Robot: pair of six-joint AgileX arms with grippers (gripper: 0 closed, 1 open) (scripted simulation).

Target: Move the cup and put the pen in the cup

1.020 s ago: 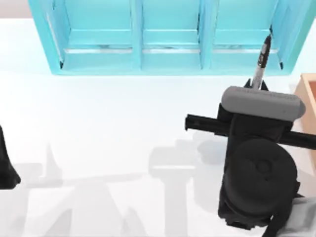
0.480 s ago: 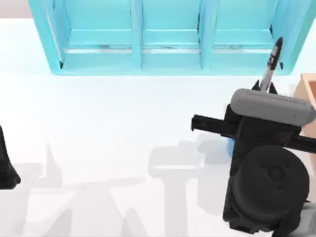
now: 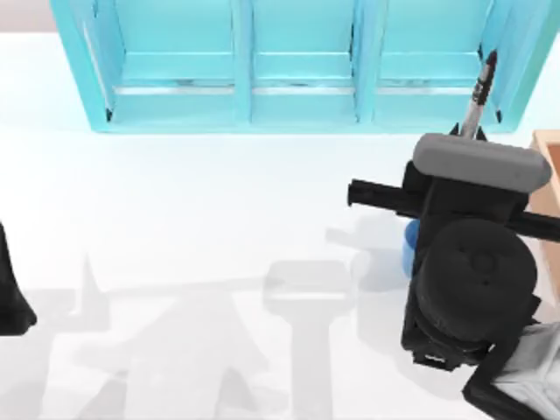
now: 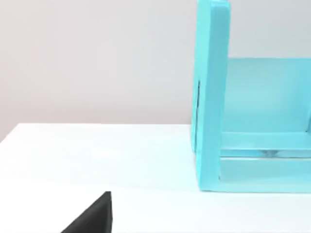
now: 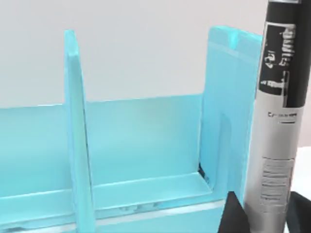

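My right gripper (image 3: 469,133) is shut on the pen (image 3: 479,94), a slim black marker with a grey-white printed barrel, held upright near the table's back right. In the right wrist view the pen (image 5: 275,126) rises between two dark fingertips (image 5: 233,214). The cup (image 3: 409,248) is mostly hidden under the right arm, and just a blue sliver of it shows at the arm's left side. My left arm (image 3: 10,293) sits parked at the table's left edge.
A turquoise shelf unit (image 3: 297,96) with three compartments runs along the back of the table, right behind the pen. A light brown box (image 3: 548,162) stands at the right edge. White tabletop spreads across the middle and left.
The right arm has shifted to the right and slightly back with the pen. A sliver of the blue cup has come into sight beside it. The left arm has not moved.
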